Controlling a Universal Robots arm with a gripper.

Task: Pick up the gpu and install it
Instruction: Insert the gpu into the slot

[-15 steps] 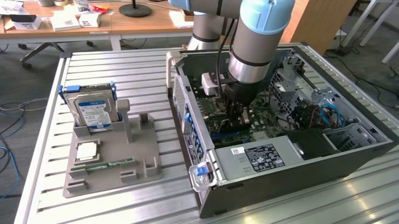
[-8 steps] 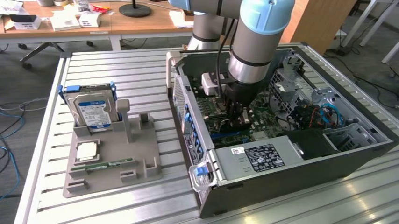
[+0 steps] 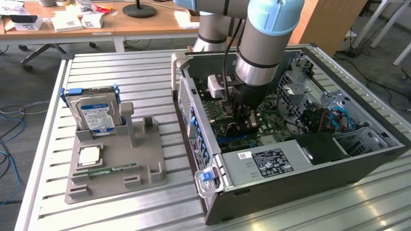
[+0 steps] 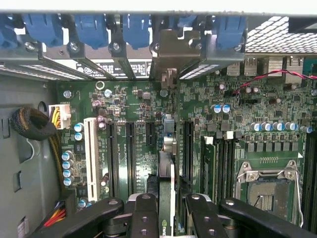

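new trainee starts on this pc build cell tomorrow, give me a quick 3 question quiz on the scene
1. True or false: the hard drive and the memory stick both sit on the grey tray.
2. What is clamped between the fingers of the gripper? A the hard drive; B the gpu; C the memory stick.
3. Fill in: the gripper is down inside the open ___, over the motherboard.
Key: 1 true; 2 B; 3 computer case.
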